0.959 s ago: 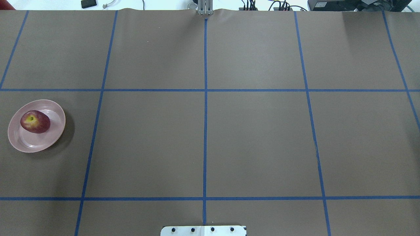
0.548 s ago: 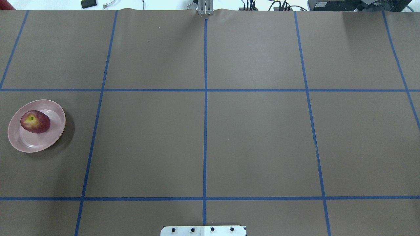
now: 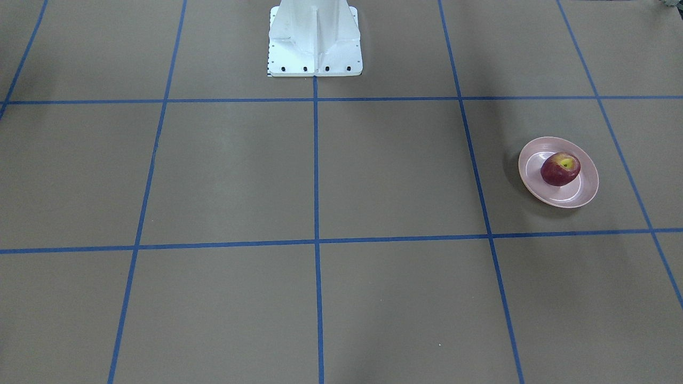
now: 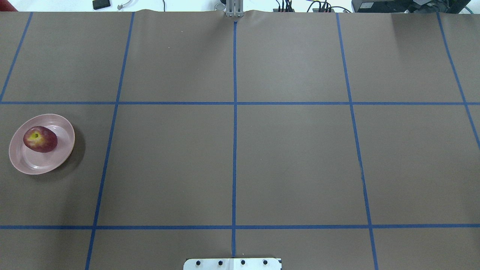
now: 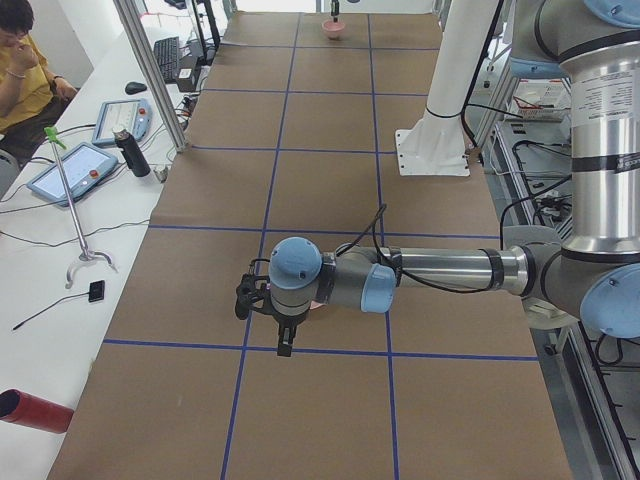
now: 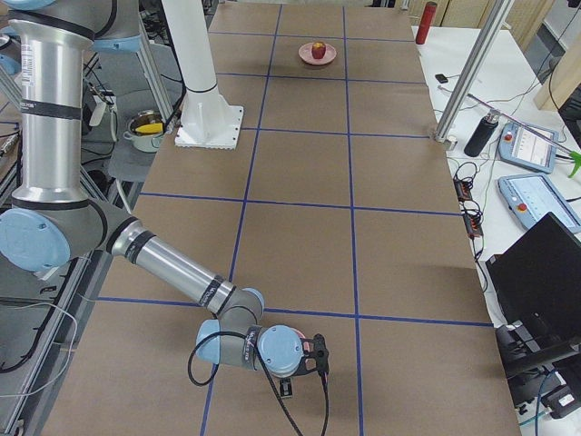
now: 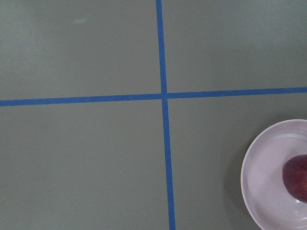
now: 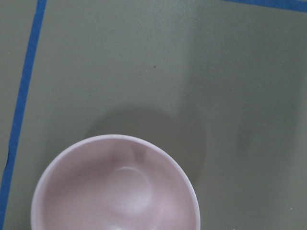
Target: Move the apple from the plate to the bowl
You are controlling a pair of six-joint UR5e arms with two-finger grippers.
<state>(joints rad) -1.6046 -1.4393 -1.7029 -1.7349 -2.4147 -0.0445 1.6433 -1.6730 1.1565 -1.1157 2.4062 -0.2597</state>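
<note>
The dark red apple (image 4: 40, 139) lies on the pale pink plate (image 4: 37, 165) at the table's left side; both also show in the front-facing view, apple (image 3: 560, 168) on plate (image 3: 560, 198). The left wrist view has the plate (image 7: 268, 191) and the apple's edge (image 7: 297, 178) at its lower right. The pink bowl (image 8: 115, 191) is empty and lies straight below the right wrist camera. My left gripper (image 5: 285, 345) hangs high near the plate. My right gripper (image 6: 285, 389) hangs over the bowl. I cannot tell whether either is open or shut.
The white robot base (image 3: 315, 37) stands at the table's middle edge. Blue tape lines cross the brown cover. A bench with tablets, a bottle (image 5: 127, 152) and a seated person (image 5: 20, 60) runs along the far side.
</note>
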